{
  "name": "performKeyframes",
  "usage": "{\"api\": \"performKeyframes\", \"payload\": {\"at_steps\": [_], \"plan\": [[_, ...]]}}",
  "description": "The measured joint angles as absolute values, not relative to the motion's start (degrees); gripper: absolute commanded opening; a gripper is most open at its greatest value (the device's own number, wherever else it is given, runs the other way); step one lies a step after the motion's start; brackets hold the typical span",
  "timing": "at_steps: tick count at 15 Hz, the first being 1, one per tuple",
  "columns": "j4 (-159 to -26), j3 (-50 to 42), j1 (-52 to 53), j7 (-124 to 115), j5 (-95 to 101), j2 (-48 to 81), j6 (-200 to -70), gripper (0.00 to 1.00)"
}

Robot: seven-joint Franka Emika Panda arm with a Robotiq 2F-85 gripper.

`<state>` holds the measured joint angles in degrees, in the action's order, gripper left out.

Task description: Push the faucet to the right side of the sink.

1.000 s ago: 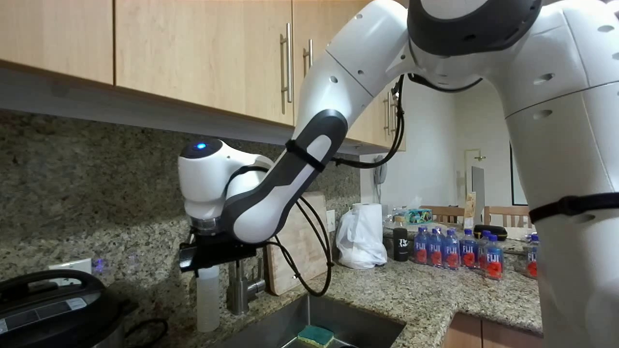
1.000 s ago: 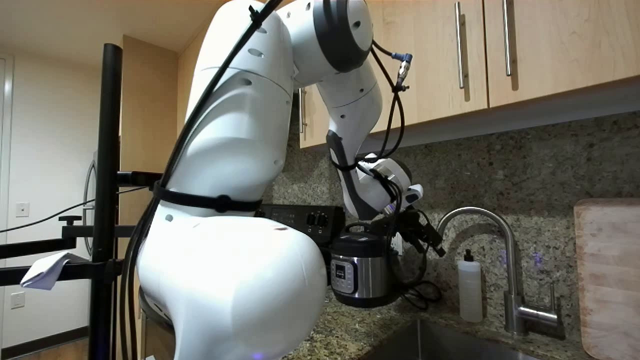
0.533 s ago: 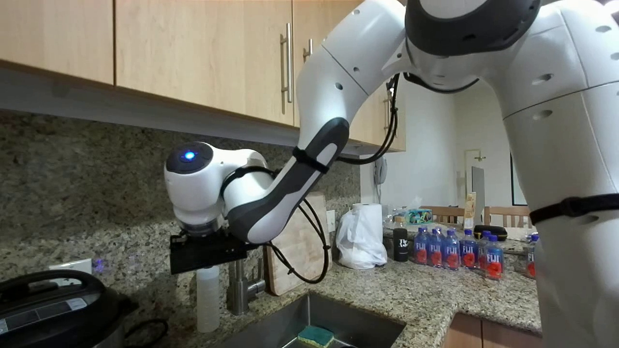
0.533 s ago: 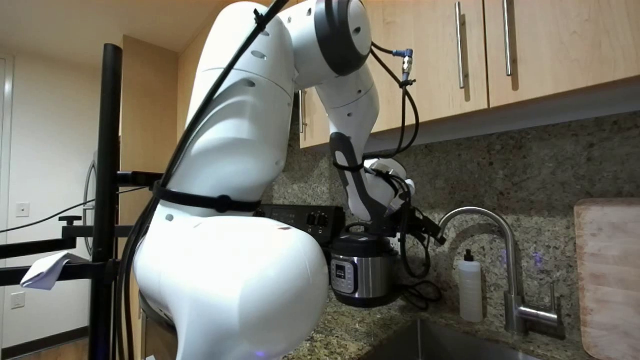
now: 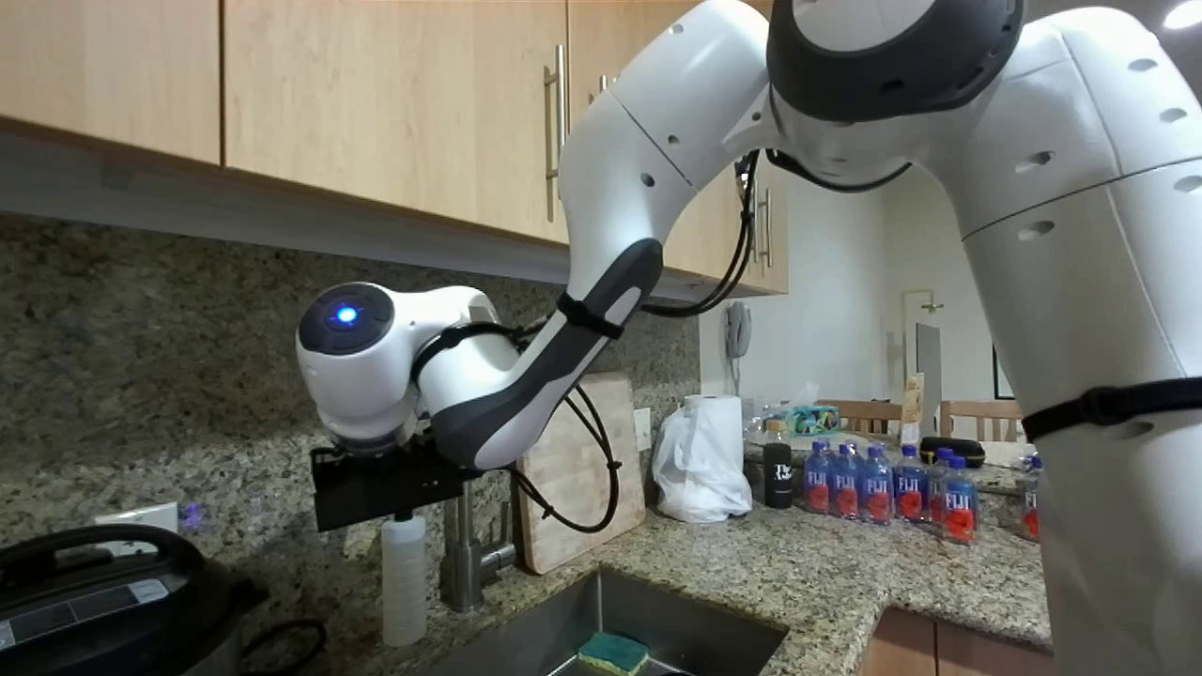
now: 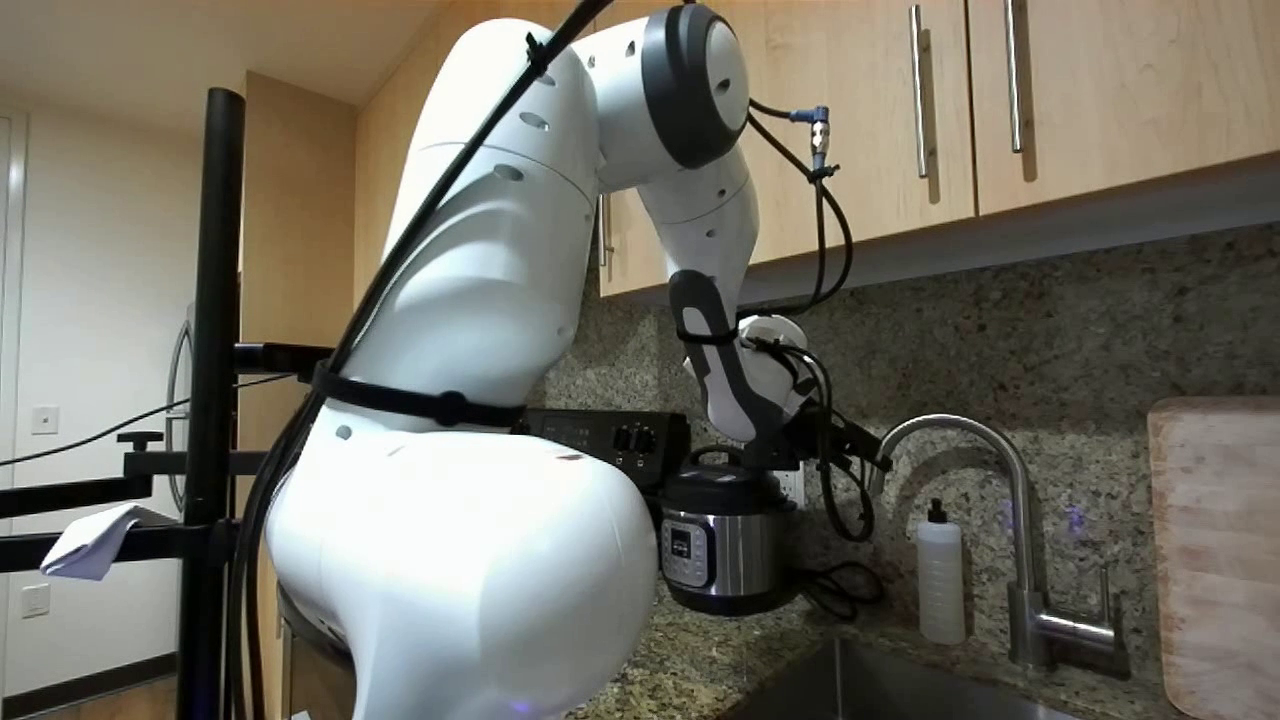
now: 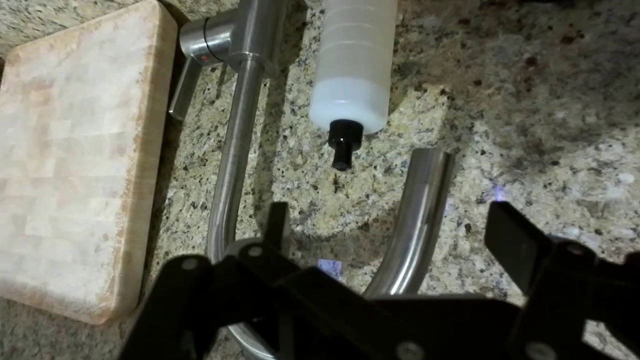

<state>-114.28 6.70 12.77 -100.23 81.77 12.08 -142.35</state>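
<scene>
The faucet (image 6: 1023,530) is standing at the back edge of the counter (image 5: 808,554), between a soap bottle (image 6: 940,580) and a cutting board (image 6: 1215,550), its spout (image 7: 420,215) bending toward the cooker (image 6: 745,548), away from the board. I am taking the board's side, toward the counter's inner corner, as the right of the sink (image 5: 690,622); so the push is lying ahead, and the step in hand is seemingly placing the claw (image 7: 388,222) at the spout's end.

The claw is standing wide, its two fingers (image 7: 515,247) well apart and gripping nothing. In the wrist view the spout is showing in the gap between them, apart from both; how deep it is sitting there I cannot tell. The next move is probably calling for one finger to be bearing on the spout, then leading its end away from the counter's back edge in a level arc.

For room, the wall (image 6: 1095,330) is rising right behind that edge, the soap bottle is standing near the spout, and cupboards (image 6: 1110,110) are hanging above. The roomier path, I am judging, is running out over the sink, where a sponge (image 5: 613,652) is lying low, toward the counter's inner corner. The board is leaning at the back edge and could be catching the claw late in the swing.
</scene>
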Motion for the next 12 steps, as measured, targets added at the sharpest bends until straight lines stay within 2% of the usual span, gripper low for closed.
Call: {"api": "performKeyframes", "payload": {"at_steps": [12], "plan": [[-109.9, 7.2, 12.9, -97.3, 81.9, 15.5, -139.7, 1.00]]}}
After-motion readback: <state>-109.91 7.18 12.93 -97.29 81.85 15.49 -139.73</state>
